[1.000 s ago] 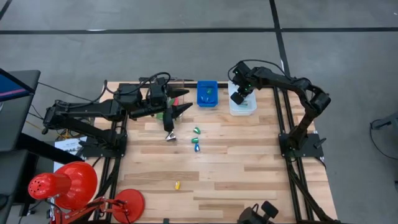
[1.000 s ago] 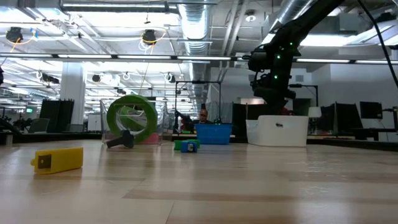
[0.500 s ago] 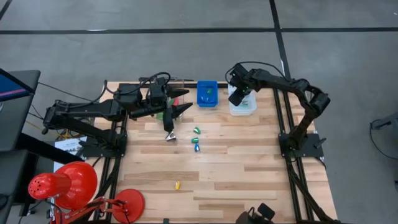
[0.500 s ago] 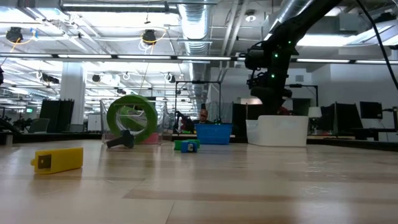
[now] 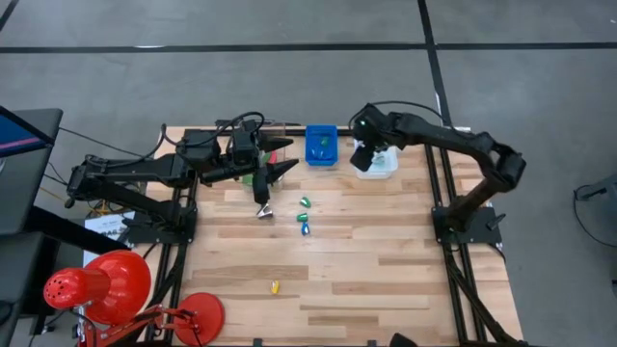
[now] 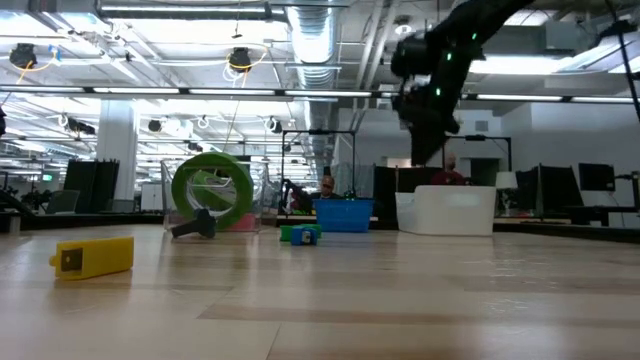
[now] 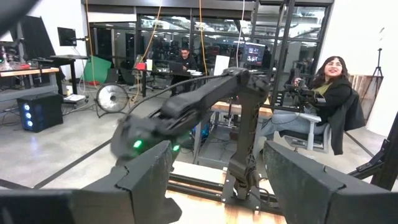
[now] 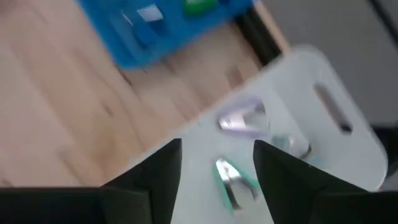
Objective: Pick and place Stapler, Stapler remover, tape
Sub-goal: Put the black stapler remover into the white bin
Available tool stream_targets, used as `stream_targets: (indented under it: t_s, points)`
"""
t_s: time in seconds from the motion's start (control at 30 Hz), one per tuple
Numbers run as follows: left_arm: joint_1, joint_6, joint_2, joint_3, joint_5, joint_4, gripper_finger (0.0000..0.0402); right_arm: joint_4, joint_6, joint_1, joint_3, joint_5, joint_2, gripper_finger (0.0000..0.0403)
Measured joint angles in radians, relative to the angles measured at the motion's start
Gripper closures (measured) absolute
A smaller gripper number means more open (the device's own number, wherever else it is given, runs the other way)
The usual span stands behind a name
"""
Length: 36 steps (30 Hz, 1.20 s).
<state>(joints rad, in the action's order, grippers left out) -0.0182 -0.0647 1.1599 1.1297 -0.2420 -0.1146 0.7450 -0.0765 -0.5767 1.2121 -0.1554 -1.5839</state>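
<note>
The wooden table (image 5: 366,270) carries a blue bin (image 5: 321,146), a white bin (image 5: 378,164) and a yellow block (image 5: 274,285).

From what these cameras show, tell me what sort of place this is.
Probably a robotics lab in an open industrial workspace: a wooden table with two mounted arms, exposed ceiling ducts, and people seated at desks with monitors behind.

The near half of the table (image 5: 386,280) lies open, with just a yellow block (image 5: 274,286) and, at the left, the base of a red lamp on it. Mid-table, two small green items (image 5: 304,218) sit close together. Along the far edge the blue bin (image 5: 321,146) and white bin (image 5: 378,164) stand side by side, the right tool (image 5: 365,154) over the white one. The left arm (image 5: 145,173) blocks the far left corner.
</note>
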Motion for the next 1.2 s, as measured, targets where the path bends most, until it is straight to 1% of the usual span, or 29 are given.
stream_targets:
  t_s: [0.1, 0.2, 0.3, 0.37, 0.53, 0.67, 0.83, 1.07, 1.2]
  points:
    - [0.0, 0.0, 0.0, 0.0, 0.0, 0.0, 0.0156, -0.047, -0.03, 0.046, 0.0, 0.022, 0.058, 0.0215]
    - [0.0, 0.0, 0.0, 0.0, 0.0, 0.0, 0.0156, -0.114, -0.051, 0.095, 0.0, 0.085, 0.105, 0.0221]
    - [0.0, 0.0, 0.0, 0.0, 0.0, 0.0, 0.0156, -0.188, -0.054, 0.151, -0.004, 0.157, 0.123, 0.0227]
    - [0.0, 0.0, 0.0, 0.0, 0.0, 0.0, 0.0156, -0.238, -0.054, 0.189, -0.011, 0.178, 0.137, 0.0231]
    - [0.0, 0.0, 0.0, 0.0, 0.0, 0.0, 0.0156, -0.428, -0.053, 0.279, -0.083, 0.182, 0.151, 0.0242]
    - [0.0, 0.0, 0.0, 0.0, 0.0, 0.0, 0.0156, -0.587, -0.008, 0.347, -0.157, 0.182, 0.154, 0.025]
    - [0.0, 0.0, 0.0, 0.0, 0.0, 0.0, 0.0156, -0.743, -0.004, 0.425, -0.258, 0.182, 0.154, 0.0263]
    - [0.0, 0.0, 0.0, 0.0, 0.0, 0.0, 0.0156, -0.917, -0.005, 0.502, -0.386, 0.182, 0.154, 0.029]
    - [0.0, 0.0, 0.0, 0.0, 0.0, 0.0, 0.0156, -0.946, -0.033, 0.544, -0.441, 0.156, 0.178, 0.0307]
